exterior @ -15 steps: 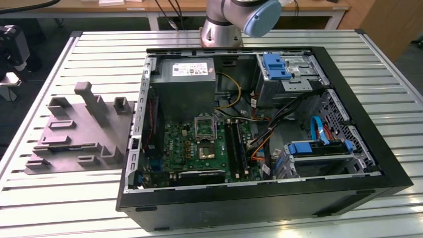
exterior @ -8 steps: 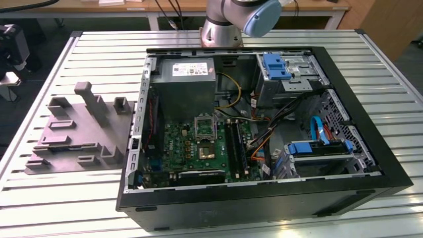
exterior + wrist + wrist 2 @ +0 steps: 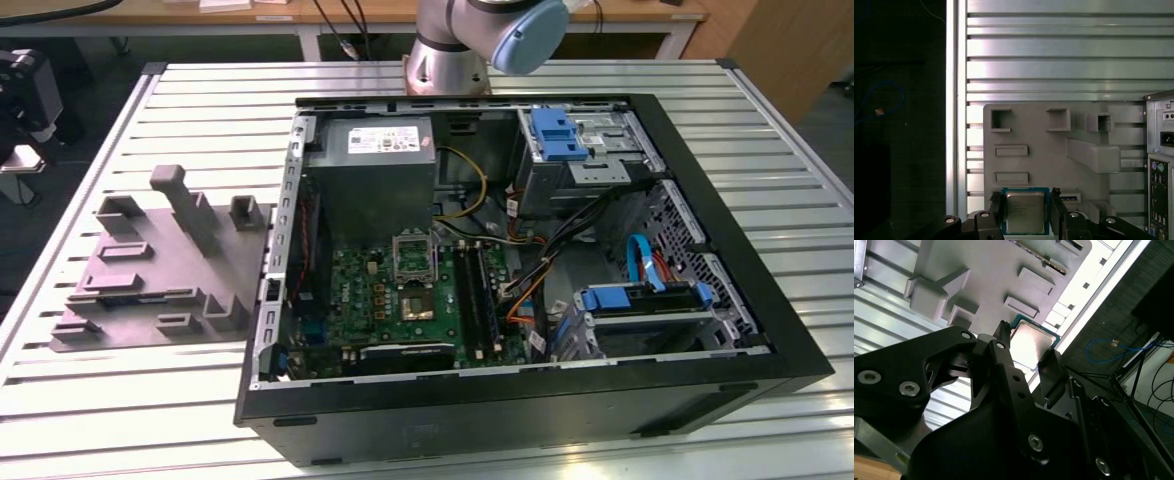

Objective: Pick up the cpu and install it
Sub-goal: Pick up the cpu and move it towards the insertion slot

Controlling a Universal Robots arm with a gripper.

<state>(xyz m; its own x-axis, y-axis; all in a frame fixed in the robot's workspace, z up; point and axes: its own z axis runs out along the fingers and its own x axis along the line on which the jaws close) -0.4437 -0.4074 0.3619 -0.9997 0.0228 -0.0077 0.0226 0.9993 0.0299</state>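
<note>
The gripper [image 3: 1025, 196] sits closest to the lens in both wrist views, its black body across the foreground. Its fingers [image 3: 995, 206] are drawn in narrow, one against each of two opposite edges of the cpu [image 3: 1025, 214]. By my reading they are holding it, though contact at the pads is hard to make out. The cpu lies flat between them, with its dull silver top facing the camera and its thin pale-green rim showing on the free sides. Being square, it has no long axis to speak of; what counts is that the grip runs across one pair of edges and leaves the other pair clear. Behind it is the grey fixture [image 3: 1044, 160] with its upright blocks, resting on the slatted table [image 3: 1054, 50]. In the second wrist view the chip overlaps the fixture's corner and the table beyond, so it looks raised off the fixture rather than resting in it. In the exterior view the open case [image 3: 721, 350] stands just to the exterior view's right of the fixture. The silver-framed socket [image 3: 412, 254] is on the board inside it, well apart from the fixture.
</note>
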